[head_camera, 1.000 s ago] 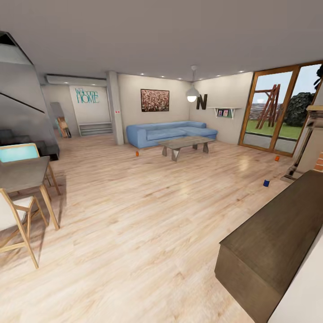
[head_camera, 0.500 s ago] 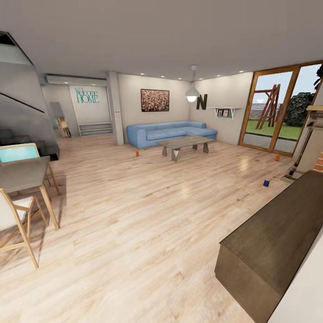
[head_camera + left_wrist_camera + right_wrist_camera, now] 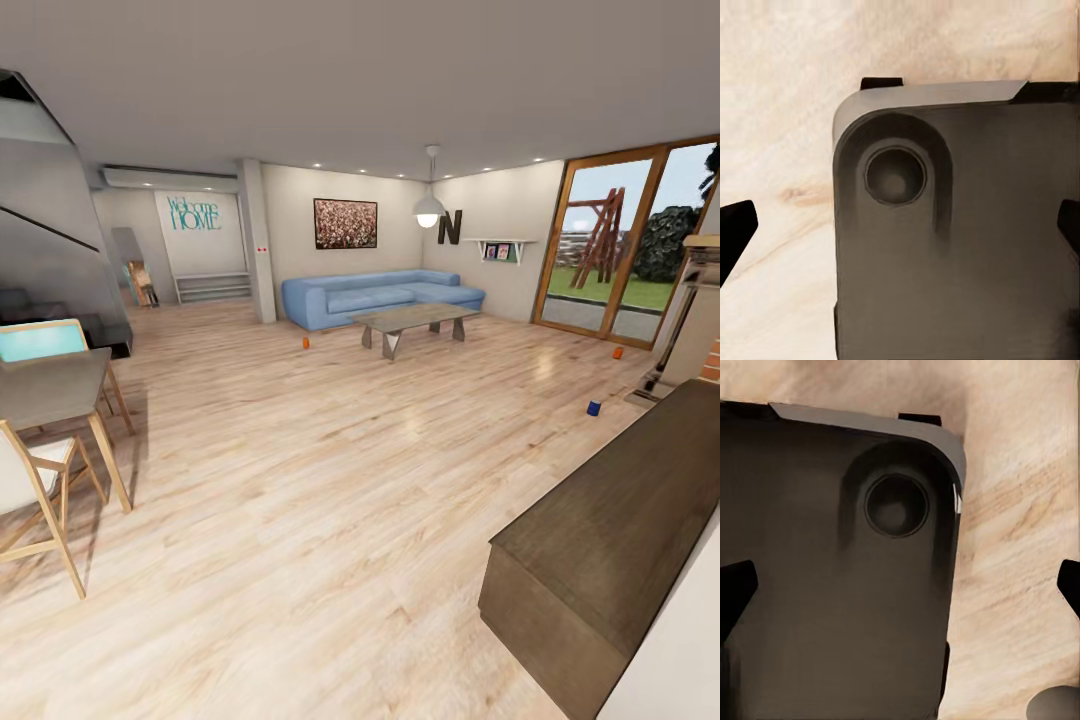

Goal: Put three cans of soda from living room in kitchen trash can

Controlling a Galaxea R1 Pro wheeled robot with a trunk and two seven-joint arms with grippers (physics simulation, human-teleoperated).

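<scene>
Three soda cans sit on the living room's wood floor (image 3: pixel 300 480), well apart. One orange can (image 3: pixel 306 342) is just off the blue sofa (image 3: pixel 375 293), near the coffee table (image 3: pixel 412 322). Another orange can (image 3: pixel 618 352) sits by the glass door (image 3: pixel 605 245), and the dark blue can (image 3: pixel 594 407) is near the dark cabinet (image 3: pixel 610 530). Left end effector (image 3: pixel 900 229) and right end effector (image 3: pixel 900 589) both have fingertips spread wide, holding nothing, over the robot's dark base (image 3: pixel 960 247).
</scene>
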